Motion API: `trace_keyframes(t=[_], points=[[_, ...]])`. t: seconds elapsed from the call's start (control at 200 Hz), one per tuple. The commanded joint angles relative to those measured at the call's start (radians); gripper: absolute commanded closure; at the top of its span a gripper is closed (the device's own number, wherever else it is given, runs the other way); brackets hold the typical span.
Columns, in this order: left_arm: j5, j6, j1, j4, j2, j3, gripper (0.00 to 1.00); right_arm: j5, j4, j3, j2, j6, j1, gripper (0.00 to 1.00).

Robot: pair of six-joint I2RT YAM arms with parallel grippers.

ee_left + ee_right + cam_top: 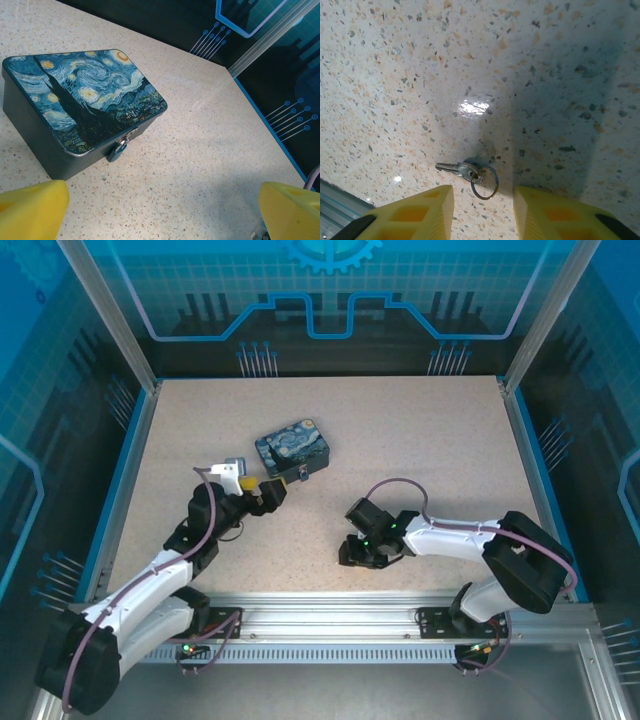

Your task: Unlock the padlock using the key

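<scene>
We count one painted tin [90, 95] (a swirling starry night on its lid), one padlock [119, 149] and one key [451, 168]. The padlock, bluish with a silvery top, hangs at the tin's front latch. The small silvery key lies flat on the speckled counter [395, 75], just ahead of the right claw [484, 210], whose fingers are parted, clear of it. The left claw [160, 215] gapes wide, grasping nothing.

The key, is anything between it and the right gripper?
Nothing visible. The key lies flat on the table, just ahead of the right gripper, whose yellow fingers stand apart with no object in the gap.
</scene>
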Motion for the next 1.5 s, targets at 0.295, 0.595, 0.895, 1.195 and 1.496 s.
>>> trace_keyframes(t=[0.295, 0.595, 0.895, 1.195, 1.496], points=[[-0.005, -0.025, -0.016, 0.027, 0.021, 0.038, 0.01, -0.022, 0.061, -0.002, 0.067, 0.016, 0.014, 0.75], [-0.005, -0.018, -0.019, 0.028, 0.035, 0.038, 0.01, -0.009, 0.037, 0.017, 0.075, 0.0, 0.014, 0.81], [-0.004, -0.013, -0.019, 0.027, 0.035, 0.038, 0.01, 0.025, -0.027, 0.055, 0.043, -0.056, 0.012, 0.98], [0.035, -0.026, -0.021, 0.038, 0.035, 0.038, 0.01, 0.039, 0.069, -0.03, -0.106, -0.046, -0.034, 1.0], [0.166, -0.124, -0.072, 0.182, 0.06, 0.055, 0.08, 0.046, 0.461, -0.204, -0.312, 0.11, -0.102, 1.0]])
